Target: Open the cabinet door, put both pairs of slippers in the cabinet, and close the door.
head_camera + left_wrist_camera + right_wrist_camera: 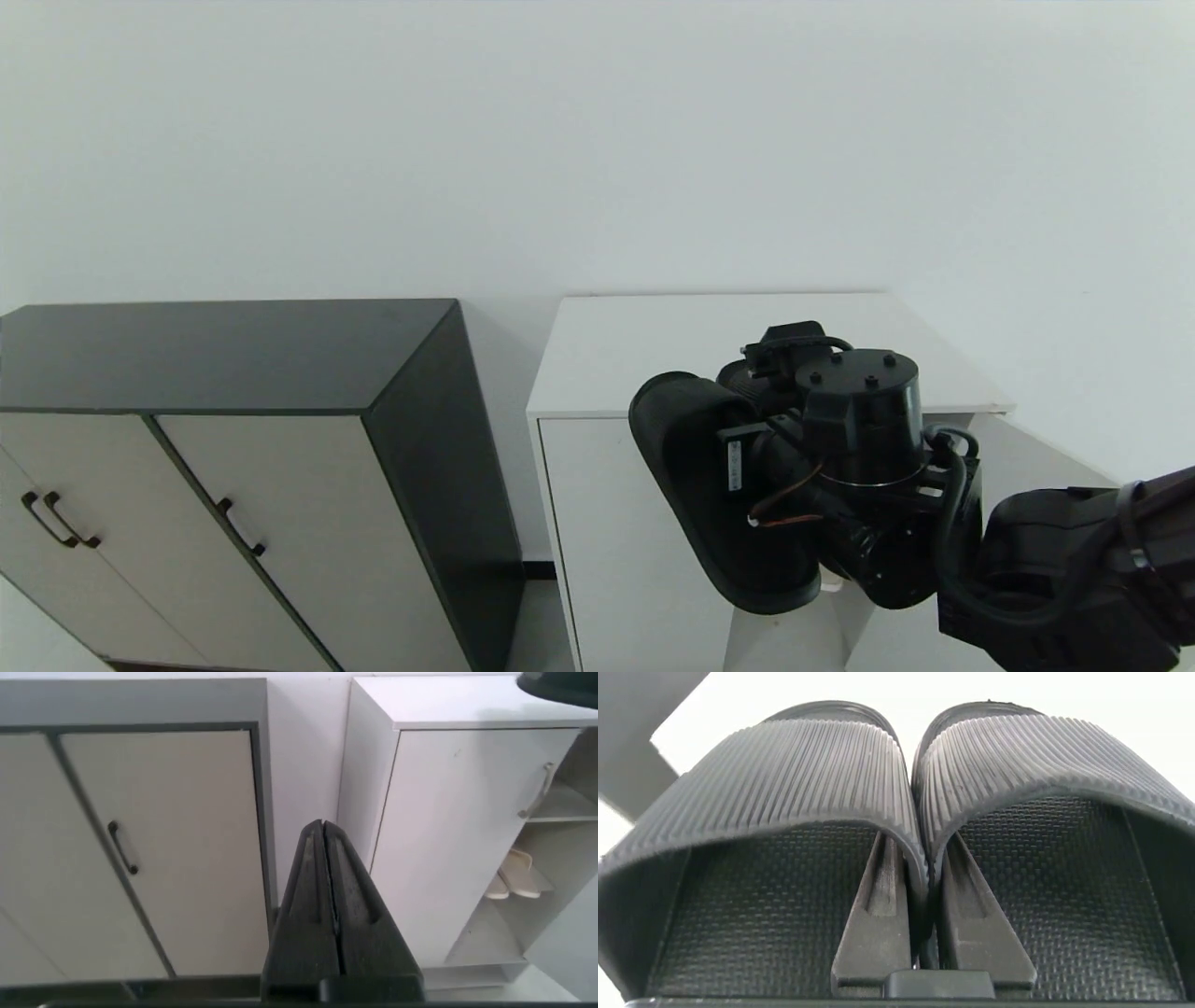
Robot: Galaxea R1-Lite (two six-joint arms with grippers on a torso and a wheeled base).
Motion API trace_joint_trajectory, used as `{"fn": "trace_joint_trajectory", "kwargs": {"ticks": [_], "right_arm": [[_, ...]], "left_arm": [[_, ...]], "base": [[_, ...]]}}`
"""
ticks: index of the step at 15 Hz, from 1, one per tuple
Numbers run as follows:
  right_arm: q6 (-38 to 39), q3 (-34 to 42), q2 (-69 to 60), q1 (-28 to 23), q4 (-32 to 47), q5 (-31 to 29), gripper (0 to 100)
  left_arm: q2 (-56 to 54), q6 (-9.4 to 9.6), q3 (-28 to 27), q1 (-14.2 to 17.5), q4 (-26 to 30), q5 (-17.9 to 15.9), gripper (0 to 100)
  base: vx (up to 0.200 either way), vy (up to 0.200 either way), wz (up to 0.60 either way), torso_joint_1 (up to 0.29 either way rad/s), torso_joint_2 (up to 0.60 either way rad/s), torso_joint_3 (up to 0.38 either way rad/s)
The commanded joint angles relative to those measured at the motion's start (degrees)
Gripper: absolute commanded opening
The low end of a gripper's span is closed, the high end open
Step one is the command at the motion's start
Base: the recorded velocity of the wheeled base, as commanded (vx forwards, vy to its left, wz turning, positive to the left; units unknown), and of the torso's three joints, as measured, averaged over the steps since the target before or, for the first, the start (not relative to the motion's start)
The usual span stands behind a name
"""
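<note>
A pair of black ribbed slippers point(906, 793) is held side by side, and my right gripper point(922, 929) is shut on their inner strap walls. In the head view the black slippers point(719, 495) hang in front of the white cabinet point(747, 341), about level with its top edge. The white cabinet point(467, 700) shows a shut left door point(467, 840) with a handle, and its right side stands open onto shelves. A pale pair of slippers point(519, 875) lies on a lower shelf there. My left gripper point(324, 891) is shut and empty, low in front of the gap between the two cabinets.
A black-topped cabinet point(215, 350) with beige doors and black handles point(241, 527) stands left of the white one, doors shut. A narrow gap separates the two. A plain white wall rises behind both.
</note>
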Motion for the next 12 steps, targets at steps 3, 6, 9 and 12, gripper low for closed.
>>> {"fn": "trace_joint_trajectory", "kwargs": {"ticks": [3,6,9,12], "right_arm": [[0.0,1.0,-1.1,0.1,0.0,0.0,0],[-0.3,2.0,-1.9,0.1,0.0,0.1,0],[-0.5,2.1,-1.7,0.1,0.0,0.3,0],[-0.5,2.6,-1.8,0.1,0.0,0.2,0]], "left_arm": [[0.0,-0.02,0.0,0.0,0.0,0.0,0],[0.0,-0.02,0.0,0.0,0.0,0.0,0],[0.0,-0.11,0.0,0.0,0.0,0.1,0],[0.0,-0.29,0.0,0.0,0.0,0.1,0]], "base": [[-0.067,0.000,0.00,0.001,0.00,0.001],[0.000,0.000,0.00,0.000,0.00,0.000],[0.000,0.000,0.00,0.000,0.00,0.000],[0.000,0.000,0.00,0.000,0.00,0.000]]}}
